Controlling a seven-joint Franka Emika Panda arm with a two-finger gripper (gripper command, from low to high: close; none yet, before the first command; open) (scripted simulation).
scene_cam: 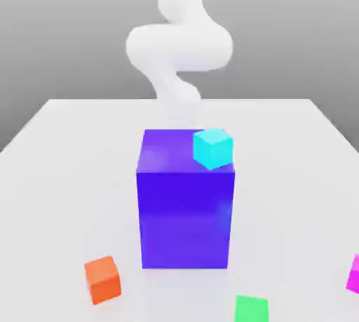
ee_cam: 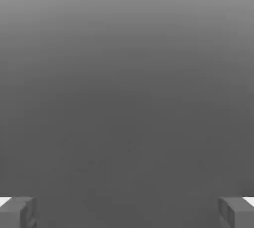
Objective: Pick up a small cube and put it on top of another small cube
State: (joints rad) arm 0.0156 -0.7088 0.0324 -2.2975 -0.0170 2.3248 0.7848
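Observation:
A small cyan cube (scene_cam: pixel 212 148) sits on the top of a tall blue block (scene_cam: pixel 185 208), at that top's corner towards the exterior view's right. On the white table lie a small orange cube (scene_cam: pixel 102 278) at the front left, a small green cube (scene_cam: pixel 251 309) at the front edge and a magenta cube (scene_cam: pixel 354 274) cut off at the exterior view's right. My white arm (scene_cam: pixel 179 47) comes down behind the blue block. In the hand view my gripper (ee_cam: pixel 127 213) stands open, its fingertips (ee_cam: pixel 20 212) far apart with nothing between them, facing plain grey.
The white table (scene_cam: pixel 63 173) spreads out on both sides of the blue block. The tall block stands between the arm and the cubes at the front.

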